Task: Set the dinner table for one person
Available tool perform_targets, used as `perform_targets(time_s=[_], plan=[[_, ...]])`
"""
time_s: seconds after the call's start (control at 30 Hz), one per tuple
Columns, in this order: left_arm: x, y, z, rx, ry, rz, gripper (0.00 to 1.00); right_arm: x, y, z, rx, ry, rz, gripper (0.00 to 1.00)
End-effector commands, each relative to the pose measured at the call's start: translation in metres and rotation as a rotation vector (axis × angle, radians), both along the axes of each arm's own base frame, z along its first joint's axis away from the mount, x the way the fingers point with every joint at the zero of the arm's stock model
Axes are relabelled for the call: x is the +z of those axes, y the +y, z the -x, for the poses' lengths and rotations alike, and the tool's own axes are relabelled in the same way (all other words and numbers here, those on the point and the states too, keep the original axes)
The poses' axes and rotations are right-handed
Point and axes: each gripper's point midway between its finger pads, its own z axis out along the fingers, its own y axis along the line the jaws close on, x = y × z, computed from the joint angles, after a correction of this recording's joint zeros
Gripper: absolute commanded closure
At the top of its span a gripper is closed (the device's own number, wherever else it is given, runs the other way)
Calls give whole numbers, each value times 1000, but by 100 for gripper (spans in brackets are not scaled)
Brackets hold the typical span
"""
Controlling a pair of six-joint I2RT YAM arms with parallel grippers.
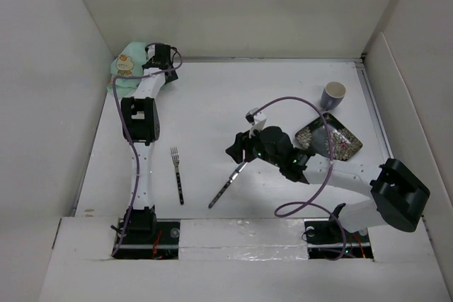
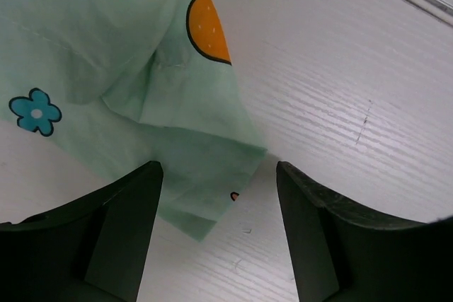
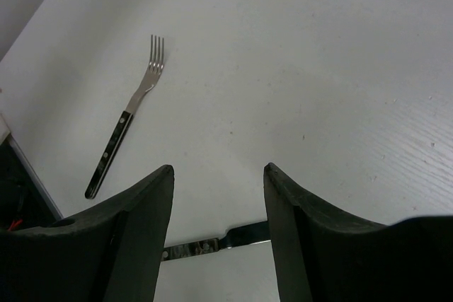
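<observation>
The dinner table (image 1: 233,97) is a large white surface with upright white panels around it. A crumpled mint-green printed placemat (image 1: 126,66) lies in its far left corner. My left gripper (image 1: 154,58) hovers at the cloth's right edge. In the left wrist view the gripper (image 2: 219,167) is open, with a corner of the placemat (image 2: 106,54) between its jaws. A knife (image 1: 226,184) lies near the front middle. My right gripper (image 1: 238,151) is open just above its blade end. In the right wrist view the gripper (image 3: 218,169) stands over the knife (image 3: 212,244).
A fork (image 1: 178,175) with a dark handle lies left of the knife, and it also shows in the right wrist view (image 3: 127,122). A dark patterned square plate (image 1: 328,137) sits at the right, with a blue-grey cup (image 1: 333,95) behind it.
</observation>
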Motion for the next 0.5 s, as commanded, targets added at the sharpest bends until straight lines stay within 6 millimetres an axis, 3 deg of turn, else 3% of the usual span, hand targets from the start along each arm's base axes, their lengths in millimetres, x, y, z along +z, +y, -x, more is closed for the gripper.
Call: perform_targets(time_s=[0.0,0.3,0.37,0.4,0.47], plan=[[22,-6,-10,-63,-20,11,47,35,17,-5,33,-72,-90,41],[-27,-11,19,-138,159,10,70,50,4,-7,-20,-100,-107,41],[-39,-8,28,-135,201,-5,68,57,0,-5,-24,-110,-115,41],[-43,-6,30,-129,214,-13,60,59,-1,-4,-23,-111,-120,41],[-46,-1,36,-114,233,-35,55,63,-3,-2,-22,-121,-127,41]])
